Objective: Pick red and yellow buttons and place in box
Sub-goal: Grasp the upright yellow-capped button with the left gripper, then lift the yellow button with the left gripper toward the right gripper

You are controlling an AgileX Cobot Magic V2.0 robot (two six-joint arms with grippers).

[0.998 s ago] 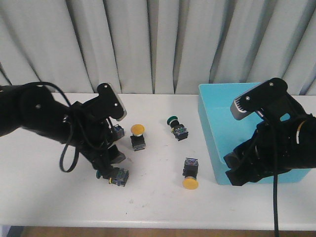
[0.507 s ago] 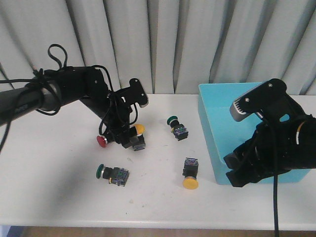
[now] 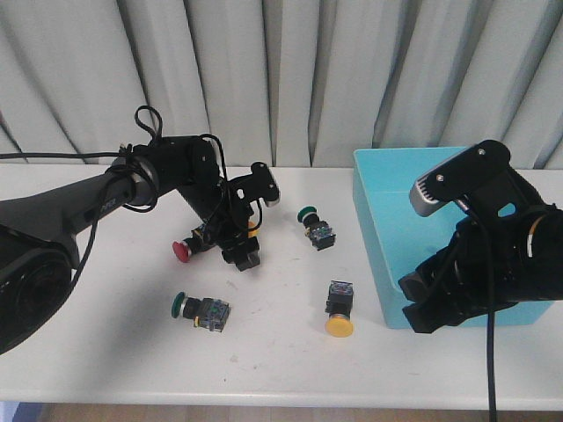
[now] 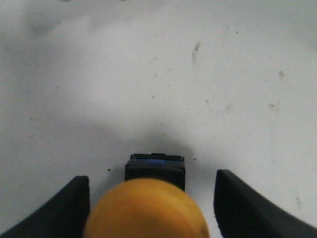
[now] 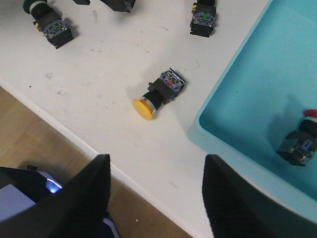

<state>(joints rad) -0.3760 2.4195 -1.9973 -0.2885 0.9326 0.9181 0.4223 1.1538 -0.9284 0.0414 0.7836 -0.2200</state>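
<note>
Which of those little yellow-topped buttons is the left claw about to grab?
The yellow button standing upright between the open fingers of the left gripper, near the red button. The other yellow button lies on its side alone, close to the blue box.

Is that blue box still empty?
No. The right wrist view shows one red-capped button already lying inside the box.
</note>
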